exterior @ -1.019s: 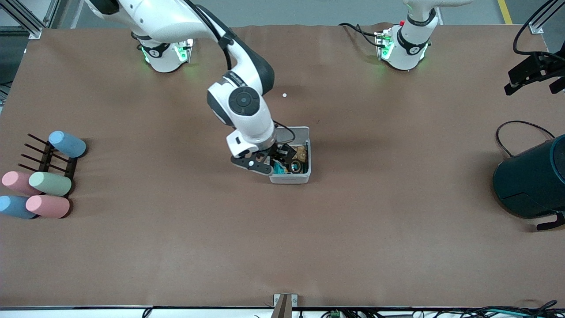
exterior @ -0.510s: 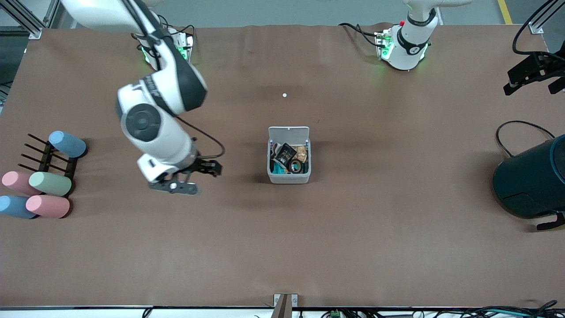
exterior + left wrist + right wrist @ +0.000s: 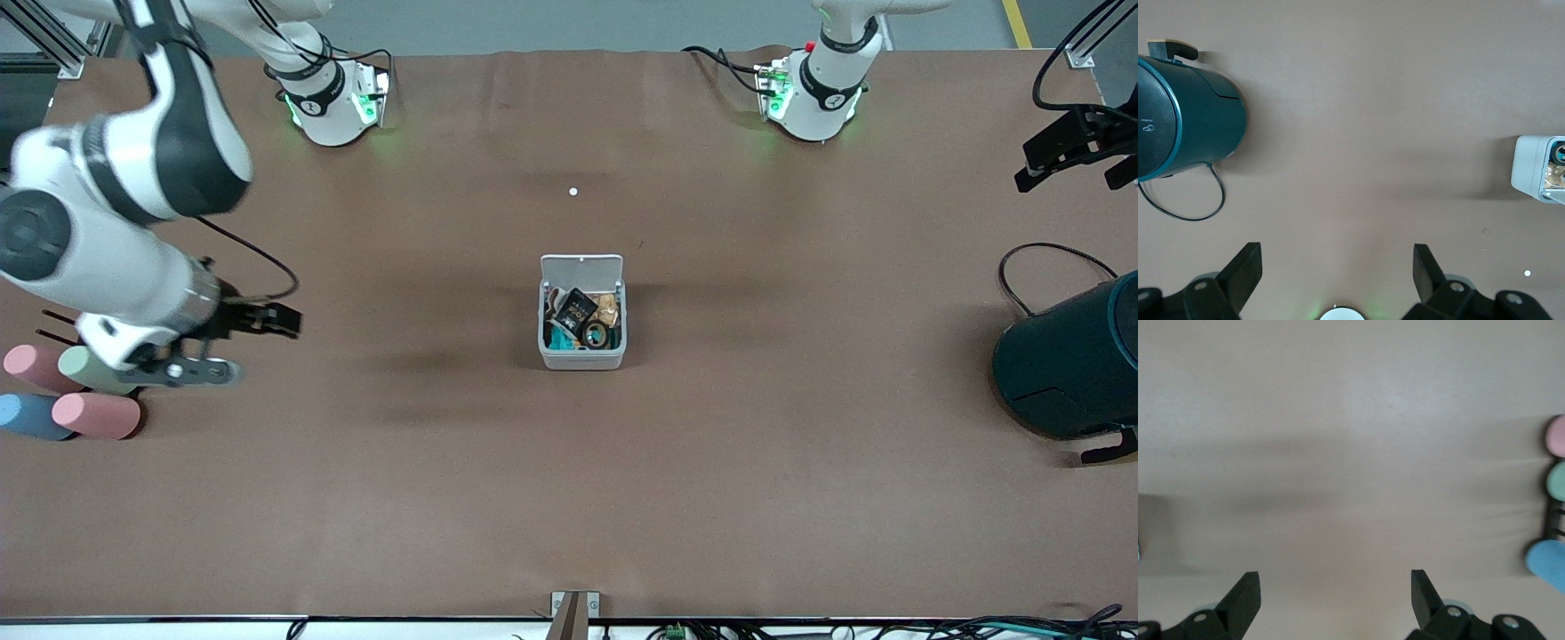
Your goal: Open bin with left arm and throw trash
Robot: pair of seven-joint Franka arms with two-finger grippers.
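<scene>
The white bin [image 3: 582, 360] stands mid-table with its lid [image 3: 581, 265] swung open. Inside lie the black packet [image 3: 576, 309], the dark tape roll [image 3: 595, 335] and gold and teal wrappers. My right gripper [image 3: 286, 322] is open and empty, up over the table next to the rack of cylinders; its wrist view [image 3: 1335, 583] shows bare table between the fingers. My left gripper [image 3: 1337, 257] is open and empty, held high over the table near its own base, and is at the right edge of the front view. The bin [image 3: 1531, 170] shows at the edge of the left wrist view.
A large dark teal cylinder [image 3: 1071, 360] with a black cable lies at the left arm's end of the table. A dark rack [image 3: 98, 311] with pink, green and blue cylinders [image 3: 96, 415] sits at the right arm's end. A small white dot [image 3: 573, 191] lies on the table.
My right gripper has left the bin and swung toward the rack at the right arm's end of the table. The black packet stayed in the bin. The left arm has not moved.
</scene>
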